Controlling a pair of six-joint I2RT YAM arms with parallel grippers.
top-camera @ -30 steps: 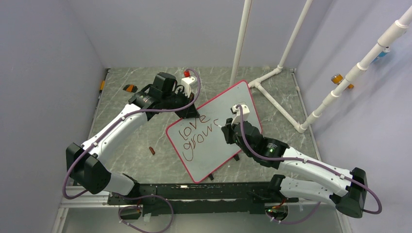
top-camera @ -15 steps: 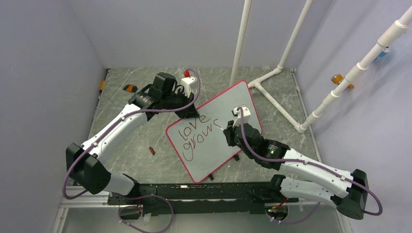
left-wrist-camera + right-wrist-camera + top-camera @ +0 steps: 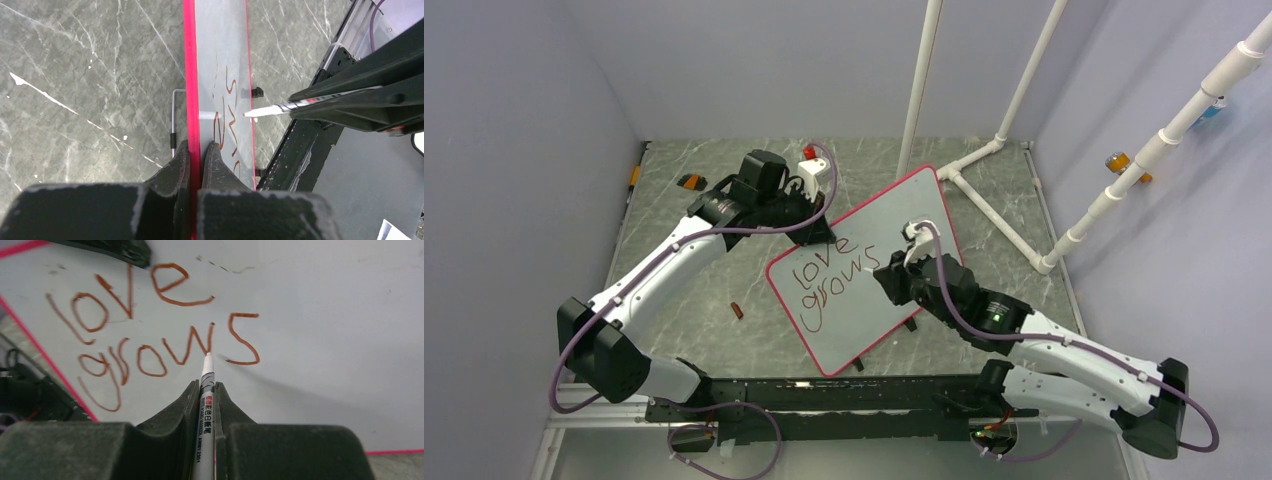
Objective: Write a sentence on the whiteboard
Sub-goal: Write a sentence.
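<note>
The whiteboard (image 3: 856, 335) is propped up at a tilt in mid-table, with a red-pink frame. The sentence (image 3: 829, 275) reads "love" above "grows" in dark red; no further word shows. My left gripper (image 3: 820, 233) is shut on the board's upper-left frame edge (image 3: 192, 100). My right gripper (image 3: 886, 283) is shut on a white marker (image 3: 206, 405). Its tip points at the board (image 3: 325, 315) between the "w" and "s" of the writing (image 3: 150, 335), very close to the surface. From the left wrist, the marker (image 3: 280, 106) reaches in from the right.
White pipe framing (image 3: 989, 155) stands at the back right. A small red-brown piece (image 3: 737, 310) lies left of the board. An orange-black item (image 3: 690, 181) and a red-capped item (image 3: 808, 152) lie at the back. A wire stand (image 3: 173, 115) and black clip (image 3: 256, 92) flank the board.
My right gripper has moved slightly toward the near edge with the marker. The left arm still holds the board in place. The "s" of "grows" is now finished.
</note>
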